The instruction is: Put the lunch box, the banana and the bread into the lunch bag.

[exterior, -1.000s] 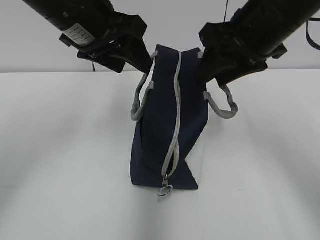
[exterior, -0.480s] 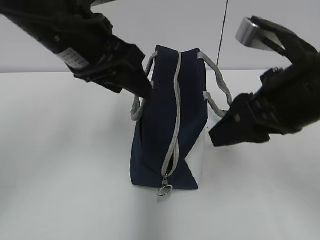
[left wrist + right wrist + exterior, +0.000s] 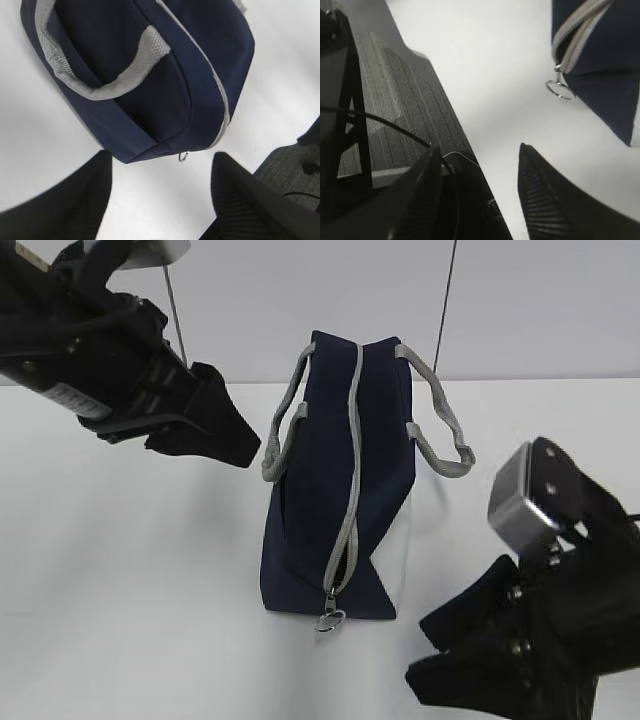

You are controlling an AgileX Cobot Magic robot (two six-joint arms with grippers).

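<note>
The navy lunch bag [image 3: 330, 490] stands upright mid-table, its grey zipper run along the top and down the near end to the ring pull [image 3: 330, 620]. The grey handles [image 3: 440, 430] droop at both sides. My left gripper [image 3: 232, 418] hovers open and empty, up and to the left of the bag. In the left wrist view the left gripper [image 3: 161, 162] frames bare table just below the lunch bag [image 3: 150, 75]. My right gripper [image 3: 418, 652] is low at the front right, open and empty. The lunch box, banana and bread are out of view.
The white table [image 3: 120, 590] surrounds the bag. In the right wrist view my right gripper [image 3: 479, 146] straddles the table's edge, with dark floor [image 3: 395, 100] and a cable beyond; the ring pull [image 3: 559, 90] lies up and to the right of it.
Both grippers have drawn away from the bag's top. The left one moved left; the right one swung down to the front right. The handles now hang free.
</note>
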